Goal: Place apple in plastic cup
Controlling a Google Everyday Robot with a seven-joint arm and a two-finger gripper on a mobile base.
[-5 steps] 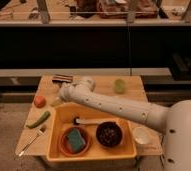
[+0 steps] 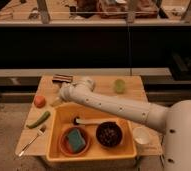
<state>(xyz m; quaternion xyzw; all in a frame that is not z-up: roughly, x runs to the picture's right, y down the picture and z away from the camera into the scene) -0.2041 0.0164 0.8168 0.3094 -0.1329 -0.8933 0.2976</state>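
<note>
The apple (image 2: 39,101) sits on the table (image 2: 137,90), just left of the yellow tub's (image 2: 91,158) far-left corner. The plastic cup (image 2: 119,85) stands beyond the tub's far-right side. The end effector (image 2: 62,78) hovers beyond the tub's far-left corner. I cannot tell whether it is spread or pressed together.

Wooden table (image 2: 104,84) (speckled floor (image 2: 4,131) beneath)

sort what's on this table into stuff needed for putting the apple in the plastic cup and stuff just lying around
For the job:
apple, far left
plastic cup, back right
gripper, back left, beyond the apple

Just lying about:
green vegetable
fork
yellow tub
orange bowl with sponge
dark bowl
white cup
</note>
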